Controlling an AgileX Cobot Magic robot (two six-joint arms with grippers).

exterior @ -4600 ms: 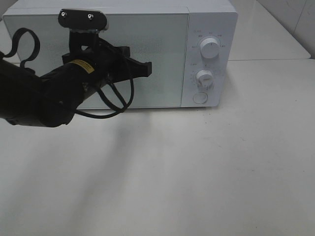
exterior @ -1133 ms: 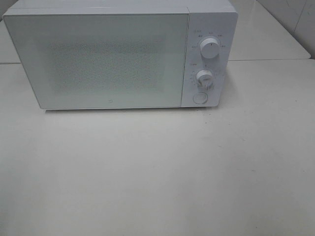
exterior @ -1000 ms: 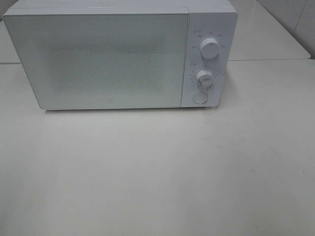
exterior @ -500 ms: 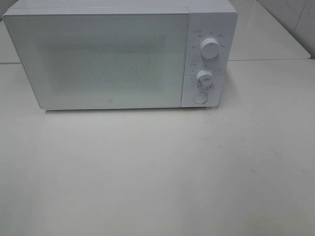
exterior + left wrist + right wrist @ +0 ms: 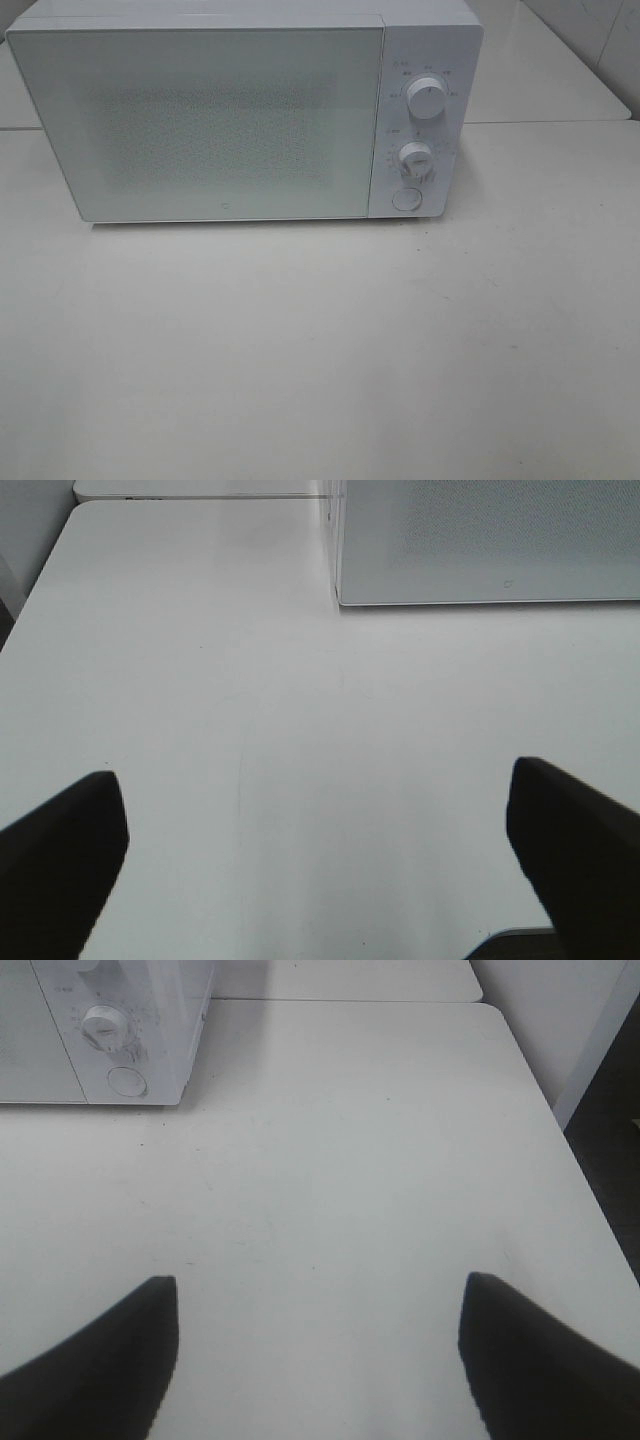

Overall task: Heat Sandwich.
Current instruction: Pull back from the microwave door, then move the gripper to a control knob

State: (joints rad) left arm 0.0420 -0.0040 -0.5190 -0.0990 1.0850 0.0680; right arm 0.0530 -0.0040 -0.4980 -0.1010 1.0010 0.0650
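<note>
- Sandwich shows in no view; where it lies cannot be told.
- Microwave [image 5: 220, 120] stands on the white table [image 5: 320, 350], its door [image 5: 200, 125] shut and the inside hidden behind it.
- Left gripper [image 5: 315, 780] and right gripper [image 5: 318, 1285] hang over the table, jaws spread wide, grasping nothing.

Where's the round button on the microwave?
In the high view, the round button sits at the bottom of the control panel, on the right end of the microwave, directly under the lower knob.
</note>
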